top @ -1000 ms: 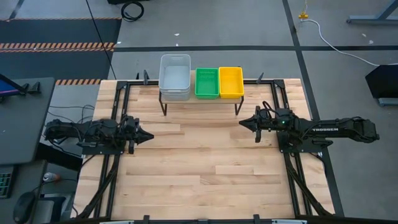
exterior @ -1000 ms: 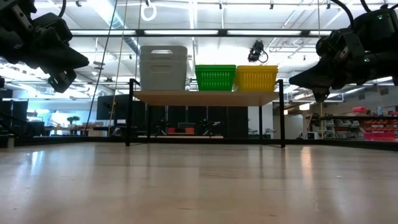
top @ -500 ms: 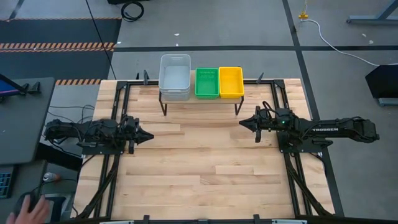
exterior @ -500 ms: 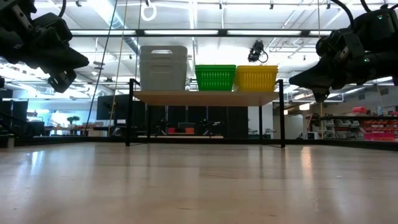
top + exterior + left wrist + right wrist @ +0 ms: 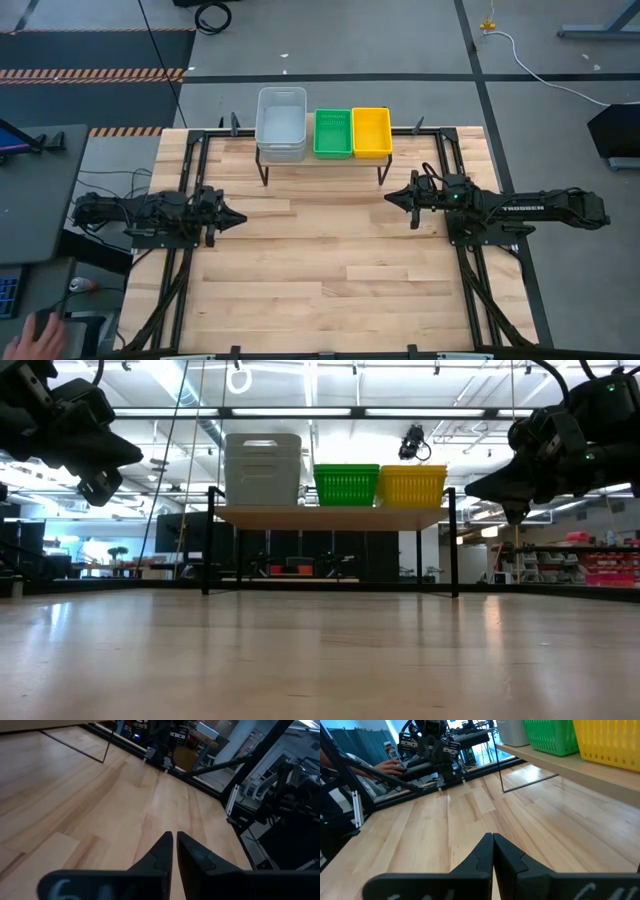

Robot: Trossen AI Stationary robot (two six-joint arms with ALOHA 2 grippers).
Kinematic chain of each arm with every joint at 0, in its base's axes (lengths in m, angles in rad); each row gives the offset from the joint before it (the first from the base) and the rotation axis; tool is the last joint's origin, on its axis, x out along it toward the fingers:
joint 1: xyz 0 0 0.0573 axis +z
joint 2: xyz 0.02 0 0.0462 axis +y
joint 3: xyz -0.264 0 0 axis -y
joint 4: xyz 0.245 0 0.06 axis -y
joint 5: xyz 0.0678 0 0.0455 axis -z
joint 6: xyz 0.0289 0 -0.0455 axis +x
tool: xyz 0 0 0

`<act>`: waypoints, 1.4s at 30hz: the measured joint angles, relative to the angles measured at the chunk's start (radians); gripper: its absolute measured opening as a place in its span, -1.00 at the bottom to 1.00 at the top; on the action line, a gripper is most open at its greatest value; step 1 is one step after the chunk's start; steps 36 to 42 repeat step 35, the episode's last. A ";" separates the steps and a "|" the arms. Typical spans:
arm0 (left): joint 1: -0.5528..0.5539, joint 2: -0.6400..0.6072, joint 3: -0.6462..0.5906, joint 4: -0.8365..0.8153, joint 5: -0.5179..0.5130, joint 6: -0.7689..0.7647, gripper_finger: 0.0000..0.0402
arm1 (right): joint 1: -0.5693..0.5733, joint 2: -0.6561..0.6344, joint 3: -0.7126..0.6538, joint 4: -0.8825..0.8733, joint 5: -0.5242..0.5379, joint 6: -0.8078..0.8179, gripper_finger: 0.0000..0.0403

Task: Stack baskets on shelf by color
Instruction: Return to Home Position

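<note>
The low shelf (image 5: 322,160) stands by the table's far edge on thin black legs. On its plank top sit three stacks side by side: light grey baskets (image 5: 281,123) on the left, green baskets (image 5: 333,132) in the middle, yellow baskets (image 5: 371,131) on the right; the low view shows them too, grey (image 5: 262,468), green (image 5: 346,484), yellow (image 5: 412,485). My left gripper (image 5: 241,217) hovers shut over the table's left side, pointing right. My right gripper (image 5: 388,200) hovers shut over the right side, pointing left. Neither holds anything.
Bare wooden tabletop (image 5: 330,270) lies between and in front of the two arms. Black frame rails (image 5: 178,270) run along the table's left and right sides. A person's hand (image 5: 45,335) shows at the lower left, off the table.
The left gripper stayed still in the low view. A person's hand at the lower left, off the table, came into view and shifted. The baskets and shelf stayed put.
</note>
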 joint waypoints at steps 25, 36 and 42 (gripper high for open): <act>0.000 0.000 0.000 -0.002 0.000 0.000 -0.82 | 0.000 0.000 0.000 0.000 0.000 0.000 -0.94; 0.000 0.000 0.000 -0.002 0.000 0.000 -0.86 | 0.000 0.000 0.000 0.000 0.000 0.000 -0.94; 0.000 0.000 0.000 -0.002 0.000 0.000 -0.86 | 0.000 0.000 0.000 0.000 0.000 0.000 -0.94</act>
